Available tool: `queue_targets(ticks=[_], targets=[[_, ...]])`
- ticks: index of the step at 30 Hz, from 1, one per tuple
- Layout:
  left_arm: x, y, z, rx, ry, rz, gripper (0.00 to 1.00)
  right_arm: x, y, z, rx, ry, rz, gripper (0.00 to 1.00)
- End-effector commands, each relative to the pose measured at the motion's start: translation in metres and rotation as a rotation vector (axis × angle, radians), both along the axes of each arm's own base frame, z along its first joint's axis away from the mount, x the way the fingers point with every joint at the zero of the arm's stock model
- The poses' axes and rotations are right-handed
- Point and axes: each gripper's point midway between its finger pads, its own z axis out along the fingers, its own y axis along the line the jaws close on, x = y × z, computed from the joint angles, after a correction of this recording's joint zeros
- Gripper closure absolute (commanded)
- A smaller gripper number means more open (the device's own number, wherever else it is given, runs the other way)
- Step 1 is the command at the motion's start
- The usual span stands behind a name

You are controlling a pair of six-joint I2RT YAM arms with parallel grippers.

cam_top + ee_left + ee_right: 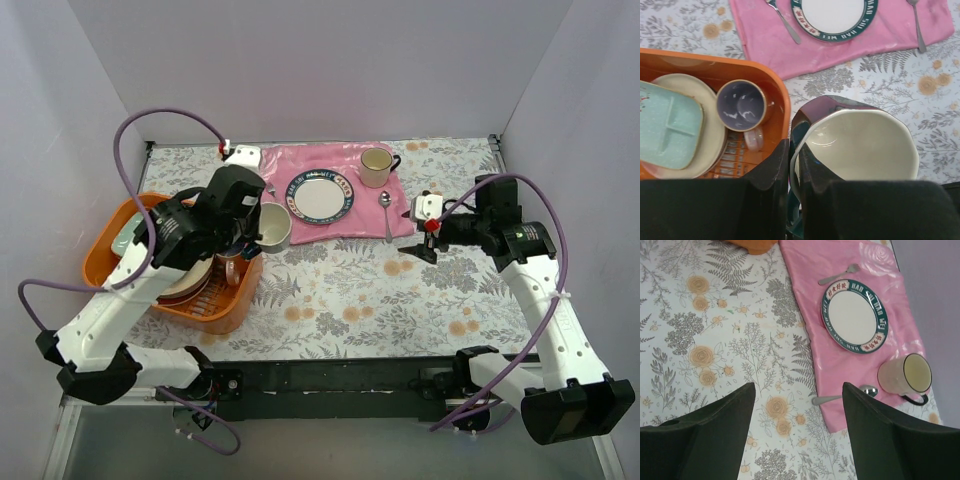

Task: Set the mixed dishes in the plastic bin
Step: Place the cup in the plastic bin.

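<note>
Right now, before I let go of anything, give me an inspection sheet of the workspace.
Surface: floral table, no spills seen.
Job's things: orange bin holds a cream plate, pale green tray and pink mug; dark green mug is just outside its wall.
Clutter: pink mat with blue-rimmed plate, fork, spoon, cream-yellow mug.
Grippers: left gripper, fingers shut on the dark green mug's rim; right gripper open, empty, above the table.
Cables: purple cables loop off both arms, clear of the dishes.
Surroundings: plain walls; nothing else seen.
</note>
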Motion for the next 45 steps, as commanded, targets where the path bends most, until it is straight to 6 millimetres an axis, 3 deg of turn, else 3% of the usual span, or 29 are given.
queue_targets(ticks=[1,11,14,19,24,26,36,45], targets=[[-0.004,0.039,0.031,0.025,-0.131,0.083,1.00,0.016,-0.006,0.009,0.073,0.017,-0.071,0.22],[-0.021,0.110,0.021,0.161,-0.192,0.302,1.00,0.028,-0.019,-0.003,0.084,0.060,-0.149,0.22],[-0.027,0.118,0.015,0.149,-0.215,0.307,1.00,0.031,-0.021,-0.006,0.088,0.069,-0.159,0.22],[-0.024,0.117,0.003,0.168,-0.219,0.300,1.00,0.033,-0.024,-0.011,0.087,0.080,-0.173,0.22],[-0.022,0.118,-0.029,0.274,-0.162,0.261,1.00,0.033,-0.026,-0.013,0.085,0.081,-0.183,0.21],[-0.025,0.117,-0.033,0.279,-0.159,0.230,1.00,0.033,-0.028,-0.015,0.082,0.085,-0.190,0.21],[-0.037,0.097,-0.081,0.307,-0.044,0.005,1.00,0.035,-0.029,-0.017,0.093,0.091,-0.198,0.21],[-0.031,0.104,-0.113,0.350,0.042,-0.011,1.00,0.031,-0.029,-0.015,0.102,0.094,-0.194,0.21]])
